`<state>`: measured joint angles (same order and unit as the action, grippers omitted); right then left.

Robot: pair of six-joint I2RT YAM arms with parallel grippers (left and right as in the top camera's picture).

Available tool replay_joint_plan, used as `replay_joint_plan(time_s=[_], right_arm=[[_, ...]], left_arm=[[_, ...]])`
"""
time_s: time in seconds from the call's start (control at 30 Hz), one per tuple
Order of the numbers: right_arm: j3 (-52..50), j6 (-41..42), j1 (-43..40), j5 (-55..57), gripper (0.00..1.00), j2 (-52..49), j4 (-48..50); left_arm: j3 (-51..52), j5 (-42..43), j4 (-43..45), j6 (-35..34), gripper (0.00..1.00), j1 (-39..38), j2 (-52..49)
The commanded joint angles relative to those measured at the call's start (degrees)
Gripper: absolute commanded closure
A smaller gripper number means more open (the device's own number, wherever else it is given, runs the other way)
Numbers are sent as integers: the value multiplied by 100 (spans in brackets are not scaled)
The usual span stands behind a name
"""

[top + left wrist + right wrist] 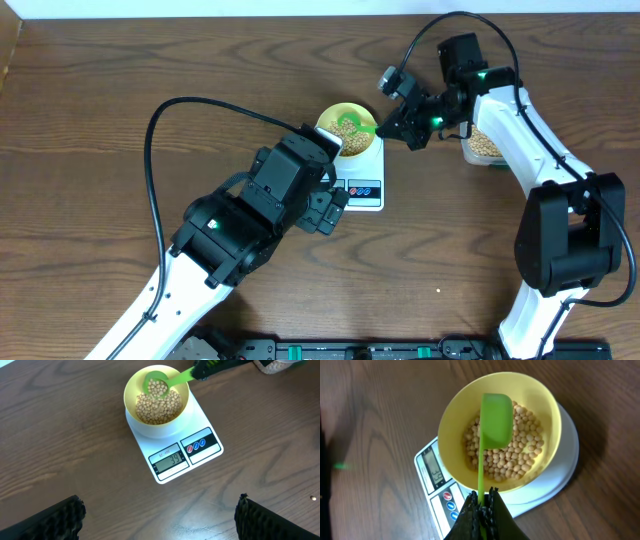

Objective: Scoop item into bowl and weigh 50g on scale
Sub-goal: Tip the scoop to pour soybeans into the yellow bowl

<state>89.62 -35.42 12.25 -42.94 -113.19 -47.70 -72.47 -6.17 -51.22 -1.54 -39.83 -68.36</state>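
The pale yellow-green bowl [330,113] stands on the white scale [366,190]. It holds many tan beans [159,409]. In the left wrist view the scale [202,455] has a display that reads about 39. My right gripper [398,124] is shut on the handle of a green scoop [157,385], which is over the bowl [131,390] with a few beans in it. In the right wrist view the gripper [482,505] holds the scoop [496,417] above the beans [520,455] in the bowl [452,410]. My left gripper [159,501] is open and empty, over the table just in front of the scale.
A clear tub of beans [482,145] stands to the right of the scale, behind the right arm; its edge also shows in the left wrist view [272,366]. The left arm [240,225] lies close to the scale's front left.
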Motion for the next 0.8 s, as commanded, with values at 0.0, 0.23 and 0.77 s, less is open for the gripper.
replay_joint_plan(time_s=[0.0,0.23,0.77], right_arm=[[157,-107,33,83,99,155,-7],[157,-85,61,85,99,155,-35],[245,-90,61,85,99,197,-144]], left_arm=[[-35,-52,-20,-44,2,28,31],[-37,-52,-20,-44,2,28,31],[-37,-52,-20,-44,2,28,31]])
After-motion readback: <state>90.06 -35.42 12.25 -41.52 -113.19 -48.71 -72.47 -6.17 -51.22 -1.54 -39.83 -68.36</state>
